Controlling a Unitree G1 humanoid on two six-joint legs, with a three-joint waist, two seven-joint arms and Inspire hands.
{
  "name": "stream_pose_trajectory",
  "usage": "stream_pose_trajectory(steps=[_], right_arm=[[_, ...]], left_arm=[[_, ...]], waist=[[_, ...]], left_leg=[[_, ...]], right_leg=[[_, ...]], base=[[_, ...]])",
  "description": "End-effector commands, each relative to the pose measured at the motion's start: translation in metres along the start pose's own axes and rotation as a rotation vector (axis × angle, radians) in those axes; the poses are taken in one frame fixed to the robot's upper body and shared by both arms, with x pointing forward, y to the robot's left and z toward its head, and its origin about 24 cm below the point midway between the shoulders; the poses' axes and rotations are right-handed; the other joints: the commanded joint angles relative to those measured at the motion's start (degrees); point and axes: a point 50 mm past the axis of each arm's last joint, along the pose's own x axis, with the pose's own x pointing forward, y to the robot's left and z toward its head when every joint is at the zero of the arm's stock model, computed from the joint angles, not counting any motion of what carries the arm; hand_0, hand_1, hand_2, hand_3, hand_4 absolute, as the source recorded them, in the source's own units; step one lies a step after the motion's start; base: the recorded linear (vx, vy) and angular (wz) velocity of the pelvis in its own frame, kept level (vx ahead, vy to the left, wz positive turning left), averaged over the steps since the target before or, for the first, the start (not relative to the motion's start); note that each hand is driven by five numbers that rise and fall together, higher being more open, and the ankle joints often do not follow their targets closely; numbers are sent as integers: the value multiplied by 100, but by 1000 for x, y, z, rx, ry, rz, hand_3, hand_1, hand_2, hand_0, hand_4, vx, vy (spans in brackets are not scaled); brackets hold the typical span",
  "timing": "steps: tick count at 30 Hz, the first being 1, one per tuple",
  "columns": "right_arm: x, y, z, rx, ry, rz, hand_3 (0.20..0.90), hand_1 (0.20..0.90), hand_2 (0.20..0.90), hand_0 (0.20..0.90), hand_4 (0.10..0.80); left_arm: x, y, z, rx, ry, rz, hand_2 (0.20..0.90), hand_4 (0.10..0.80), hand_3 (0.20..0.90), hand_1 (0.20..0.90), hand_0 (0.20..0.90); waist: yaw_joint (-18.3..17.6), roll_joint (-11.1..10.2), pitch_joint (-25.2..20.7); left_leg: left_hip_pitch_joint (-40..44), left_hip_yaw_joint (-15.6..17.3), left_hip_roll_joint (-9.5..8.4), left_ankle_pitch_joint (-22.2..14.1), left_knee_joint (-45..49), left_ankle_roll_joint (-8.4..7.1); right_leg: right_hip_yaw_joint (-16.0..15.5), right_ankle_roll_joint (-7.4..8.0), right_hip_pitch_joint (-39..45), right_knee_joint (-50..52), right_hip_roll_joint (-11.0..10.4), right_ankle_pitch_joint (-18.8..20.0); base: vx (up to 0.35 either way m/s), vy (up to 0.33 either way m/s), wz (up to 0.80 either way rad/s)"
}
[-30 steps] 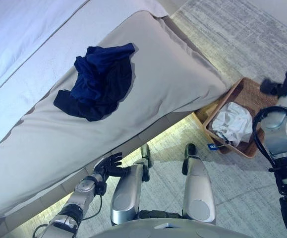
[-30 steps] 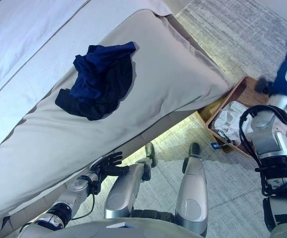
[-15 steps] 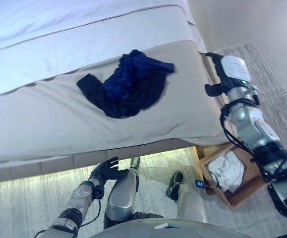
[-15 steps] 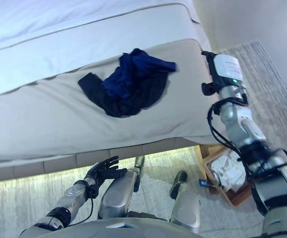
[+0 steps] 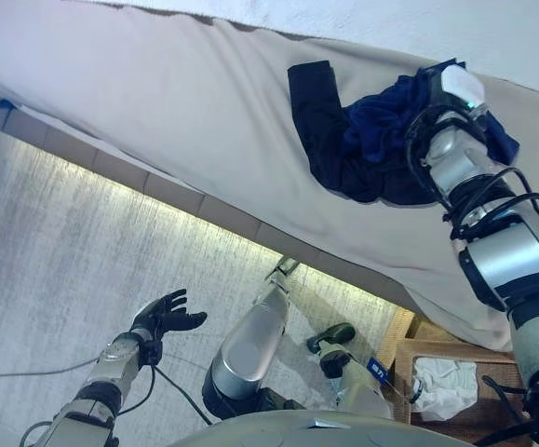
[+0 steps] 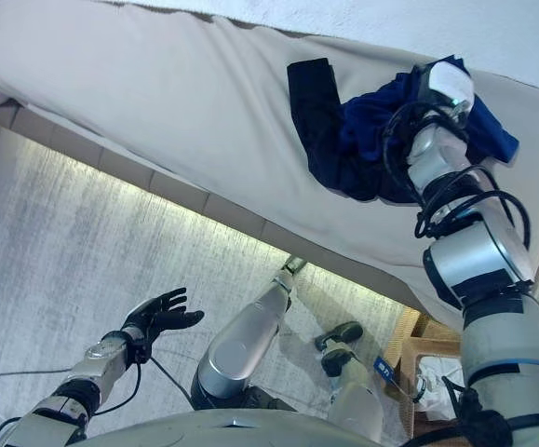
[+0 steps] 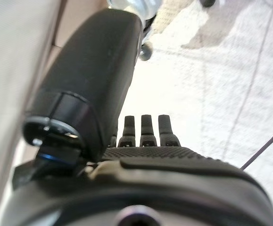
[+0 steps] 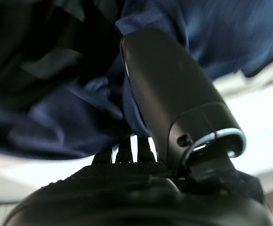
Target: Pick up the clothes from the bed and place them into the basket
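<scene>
A heap of dark blue and black clothes [image 5: 357, 154] lies on the beige bed cover [image 5: 157, 102]. My right arm reaches across the bed and its wrist covers the heap's far side. In the right wrist view my right hand [image 8: 127, 186] is right against the blue cloth [image 8: 56, 117], thumb [image 8: 164, 84] straight over it, fingers straight and pointing into the folds. Nothing is pinched. A wicker basket [image 5: 409, 349] stands on the floor by the bed, with a white garment [image 5: 441, 386] inside. My left hand [image 5: 162, 315] hangs open low over the rug, holding nothing.
The bed's padded base [image 5: 195, 200] runs diagonally, lit from underneath. A grey rug [image 5: 55, 242] covers the floor in front of it. White bedding [image 5: 455, 37] lies beyond the beige cover.
The camera has swung, so the whole scene shifted. My right hand went from beside the bed's corner onto the blue clothes. My left hand stays low and open.
</scene>
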Motion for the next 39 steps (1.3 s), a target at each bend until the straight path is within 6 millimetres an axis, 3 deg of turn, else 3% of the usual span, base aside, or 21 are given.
stream_pose_trajectory(steps=[1, 6, 7, 9, 13, 14, 15, 18, 21, 26, 39], right_arm=[[7, -57, 18, -3, -12, -165, 900, 900, 900, 900, 800], [8, -51, 5, -23, 96, -98, 900, 900, 900, 900, 800], [8, -52, 4, -22, 95, -98, 507, 564, 564, 564, 407], [8, -55, 10, 35, 58, -132, 200, 300, 300, 300, 100], [4, -70, 38, 199, -118, -294, 200, 300, 300, 300, 100], [-2, -79, 59, 272, -225, -366, 200, 300, 300, 300, 100], [-5, -82, 65, 294, -267, -395, 200, 300, 300, 300, 100], [-32, -104, 103, 430, -524, -562, 200, 300, 300, 300, 100], [-66, -133, 120, 568, -742, -706, 200, 300, 300, 300, 100], [-96, -158, 98, 736, -845, -833, 200, 300, 300, 300, 100], [-98, -142, 26, 831, -657, -823, 200, 300, 300, 300, 100]], left_arm=[[-9, 4, -15, -23, -23, -10, 900, 800, 900, 900, 900], [-11, 2, -10, -24, -77, -34, 900, 800, 900, 900, 900], [-11, 2, -10, -24, -79, -34, 900, 800, 900, 900, 900], [-11, 3, -6, -16, -93, -38, 900, 800, 900, 900, 900], [-12, 1, -10, -16, -83, -35, 900, 800, 900, 900, 900], [-12, 0, -13, -21, -79, -25, 900, 800, 900, 900, 900], [-13, 0, -14, -23, -78, -22, 900, 800, 900, 900, 900], [-15, 2, -22, -38, -65, 6, 900, 800, 900, 900, 900], [-16, 4, -28, -54, -52, 44, 900, 800, 900, 900, 900], [-23, 10, -46, -50, 11, 80, 900, 800, 900, 900, 900], [-44, 4, -110, 78, 323, 103, 900, 800, 900, 900, 900]], waist=[[77, -69, 254], [171, -36, 254], [172, -38, 254], [175, -53, 254], [108, -94, 254], [51, -129, 254], [35, -143, 254], [-113, -248, 254], [-334, -350, 246], [-681, -464, -382], [-1462, -535, -1905]], left_leg=[[-171, 735, -61, -211, -280, 480], [-490, 632, -28, -117, -299, 472], [-500, 623, -28, -112, -302, 471], [-551, 556, -35, -82, -352, 463], [-524, 515, 15, -80, -411, 436], [-474, 521, 47, -107, -428, 431], [-453, 526, 55, -118, -430, 431], [-203, 574, 111, -218, -461, 432], [321, 683, 184, -299, -639, 431], [1077, 851, 313, -336, -1189, 371], [2368, 1241, 294, -320, -1781, 367]], right_leg=[[-111, 216, 209, 617, -236, 126], [-174, 232, -52, 816, -199, 44], [-172, 231, -61, 822, -193, 38], [-143, 241, -118, 838, -126, 27], [-65, 261, -185, 826, -58, 75], [-21, 268, -190, 818, -37, 101], [-8, 271, -185, 816, -34, 115], [136, 304, -87, 790, -8, 183], [377, 340, 224, 616, 51, 234], [687, 354, 820, -25, 224, 242], [1142, 408, 1793, -932, 609, 427]], base=[[-26, 27, 18], [-25, -14, 7], [-15, -69, 7], [-6, -72, 9], [-16, -38, 11], [-32, -21, 2], [-34, -27, -3], [-23, -24, -13], [-10, -32, -20], [75, -53, -28], [92, -47, -23]])
